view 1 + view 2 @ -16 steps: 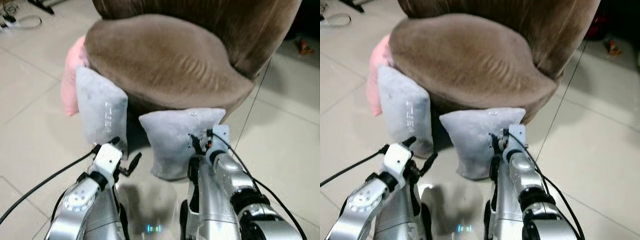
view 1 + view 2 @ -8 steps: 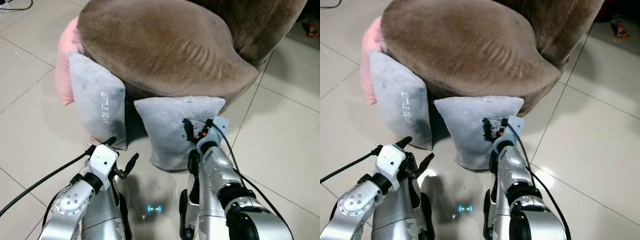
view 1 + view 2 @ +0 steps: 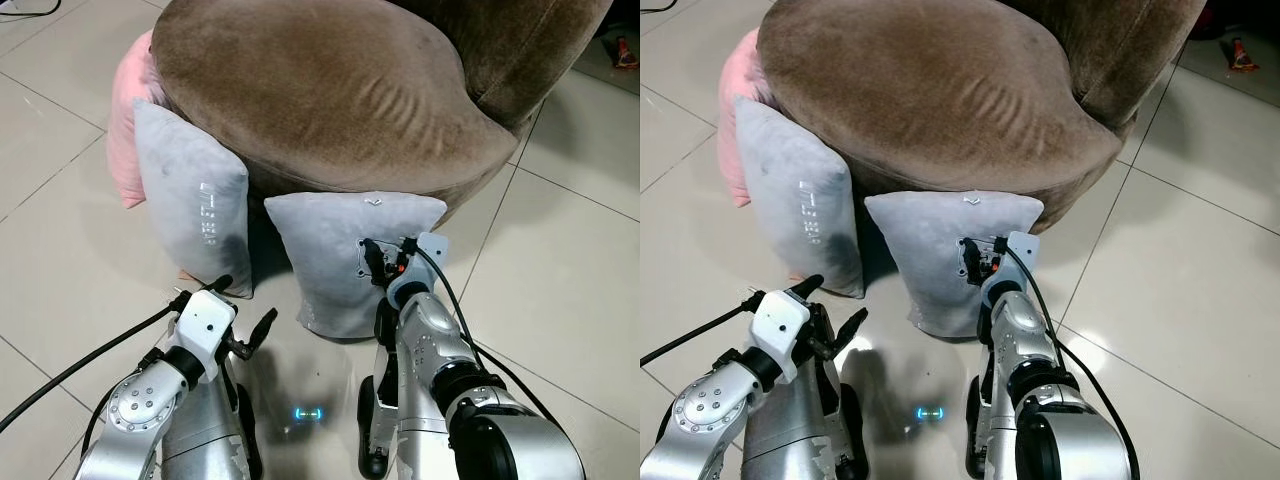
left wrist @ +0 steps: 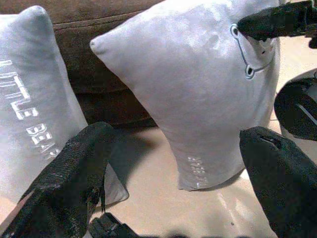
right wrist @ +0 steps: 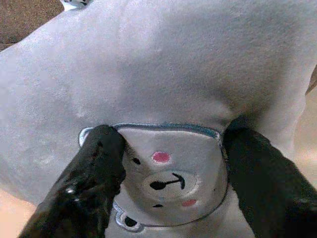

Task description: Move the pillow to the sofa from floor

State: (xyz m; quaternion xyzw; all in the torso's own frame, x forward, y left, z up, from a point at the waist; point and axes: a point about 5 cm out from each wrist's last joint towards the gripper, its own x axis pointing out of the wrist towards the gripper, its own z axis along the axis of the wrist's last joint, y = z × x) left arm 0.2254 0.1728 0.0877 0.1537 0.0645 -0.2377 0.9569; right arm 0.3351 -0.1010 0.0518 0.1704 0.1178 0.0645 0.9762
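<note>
The robot has two silver arms built of rounded, glossy metallic segments joined by black ring-shaped joints. The left arm (image 3: 150, 400) carries a disc-shaped joint cover with small screw holes, and its wrist ends in a white, boxy housing. A thick black cable runs to that housing from the side. The left gripper (image 3: 245, 312) has long black fingers (image 4: 74, 173) with a rough, textured surface. The right arm (image 3: 440, 380) is thicker, with a pale wrist block showing a small red-orange spot, and a black cable loops along it. The right gripper (image 5: 168, 168) has glossy black fingers (image 5: 94, 183).
</note>
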